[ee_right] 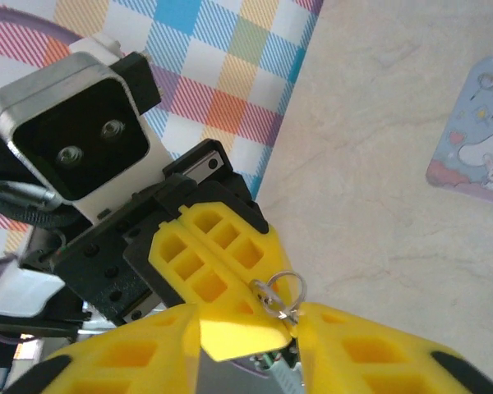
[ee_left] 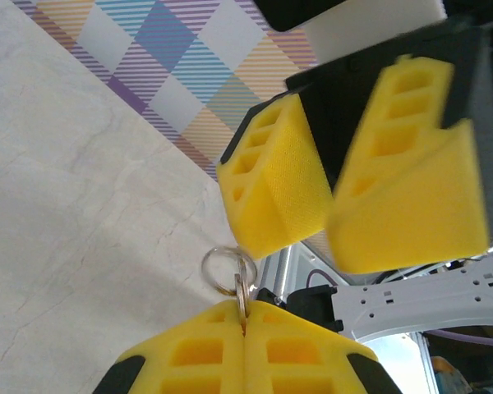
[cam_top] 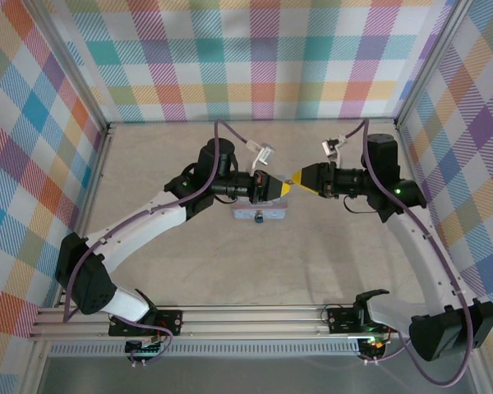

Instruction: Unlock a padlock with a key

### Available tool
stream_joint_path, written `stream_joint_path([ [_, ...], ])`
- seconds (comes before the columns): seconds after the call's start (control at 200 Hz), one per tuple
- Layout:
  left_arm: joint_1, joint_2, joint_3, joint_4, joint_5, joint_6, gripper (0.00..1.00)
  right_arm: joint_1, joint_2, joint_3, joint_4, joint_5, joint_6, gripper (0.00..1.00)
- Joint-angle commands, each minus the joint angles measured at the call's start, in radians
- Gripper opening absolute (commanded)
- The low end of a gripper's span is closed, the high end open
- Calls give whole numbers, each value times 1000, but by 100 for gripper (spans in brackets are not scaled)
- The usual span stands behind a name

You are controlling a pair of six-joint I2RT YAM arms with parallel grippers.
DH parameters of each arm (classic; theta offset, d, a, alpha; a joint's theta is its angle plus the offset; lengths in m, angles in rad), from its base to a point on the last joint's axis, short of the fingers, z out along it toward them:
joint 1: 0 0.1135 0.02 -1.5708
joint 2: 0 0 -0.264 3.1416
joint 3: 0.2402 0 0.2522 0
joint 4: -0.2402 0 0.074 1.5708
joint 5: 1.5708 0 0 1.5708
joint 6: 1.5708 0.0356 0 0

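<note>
Your left end effector grips the key high above the tin. Your right end effector stands parted around it. The padlock sits at the tin's near rim, below both.

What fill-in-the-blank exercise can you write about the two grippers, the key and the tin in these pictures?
1. The left gripper is shut on a ___.
2. The right gripper has its jaws ___.
3. The pale blue tin lies flat on the ___.

Missing words: key; open; table.
</note>
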Motion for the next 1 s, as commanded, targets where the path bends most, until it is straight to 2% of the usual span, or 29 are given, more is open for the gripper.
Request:
stream_joint_path([
  [0.0, 8, -24, 39, -53, 20, 50, 0, -12, -38, -15, 4, 11, -47, 40],
  [0.475, 9, -14, 75, -84, 130, 80, 0, 5, 25, -26, 23, -119, -115, 44],
  [0.635, 8, -4, 91, -99, 148, 83, 0, 17, 22, -40, 39, -155, -119, 36],
  [0.86, 6, 0, 92, -106, 161, 88, 0, 33, 15, -46, 64, -193, -109, 32],
  [0.995, 6, 0, 93, -108, 168, 88, 0, 46, 23, -43, 66, -199, -112, 22],
])
